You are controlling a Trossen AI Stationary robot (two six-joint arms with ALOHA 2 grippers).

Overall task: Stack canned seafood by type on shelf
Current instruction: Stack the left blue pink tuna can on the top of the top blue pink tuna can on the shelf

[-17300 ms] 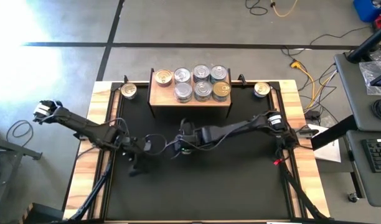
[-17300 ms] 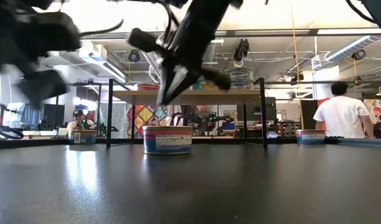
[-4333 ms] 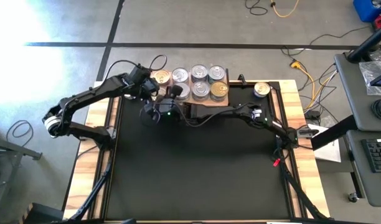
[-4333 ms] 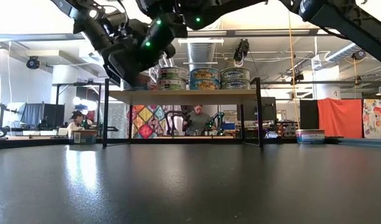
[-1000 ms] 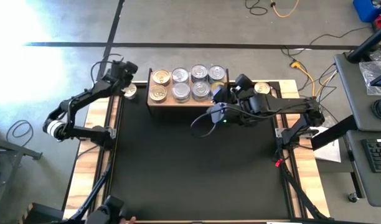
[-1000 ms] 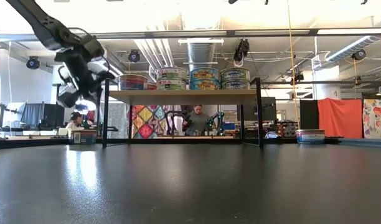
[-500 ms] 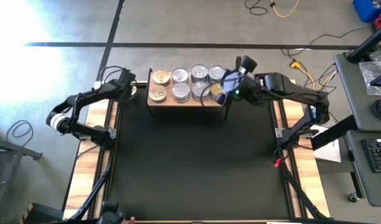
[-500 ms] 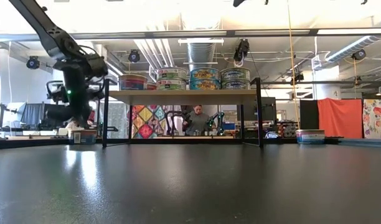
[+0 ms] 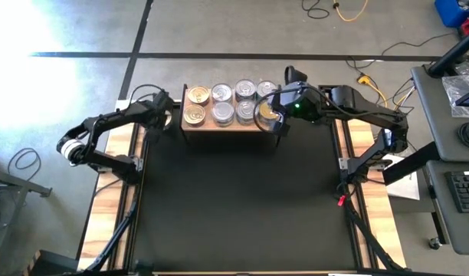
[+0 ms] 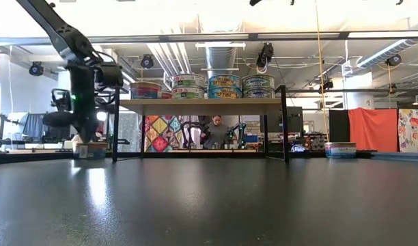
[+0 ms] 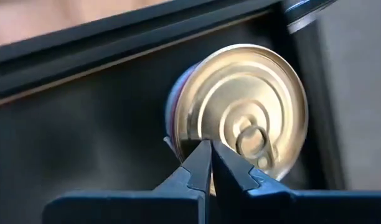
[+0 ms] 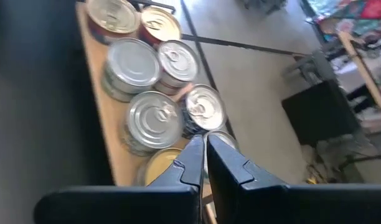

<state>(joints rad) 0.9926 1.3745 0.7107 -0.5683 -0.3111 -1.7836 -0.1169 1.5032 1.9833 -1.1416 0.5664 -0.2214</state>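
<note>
The shelf [image 9: 231, 124] stands at the table's far middle with several cans [image 9: 224, 113] on its board; most have silver lids, and the gold lids [image 12: 154, 23] sit at its left and right ends. My right gripper [image 12: 205, 147] hangs shut above the shelf's right end [image 9: 268, 108], over a gold-lidded can [image 12: 158, 168]. My left gripper [image 11: 210, 147] is shut and points down over a lone gold-lidded can [image 11: 240, 118] that rests on its base in the table's far left corner [image 10: 91, 149]. Another can [image 10: 340, 148] rests at the far right. My left gripper's shut fingertips [image 11: 200, 155] stand over the near part of the gold lid [image 11: 197, 134], coming from above. I cannot tell whether they touch it.
Wooden planks [image 9: 119, 165] and black rails frame the black mat [image 9: 234, 199], which has free room in front of the shelf. The shelf's thin black legs [image 10: 116, 123] stand close to my left gripper. People and workbenches show in the room beyond.
My left gripper has come down beside the shelf's left end and tipped to point down at the lone gold-lidded can. My right arm has swung toward the far edge and now hangs over the shelf's right end. Both grippers are shut now.
</note>
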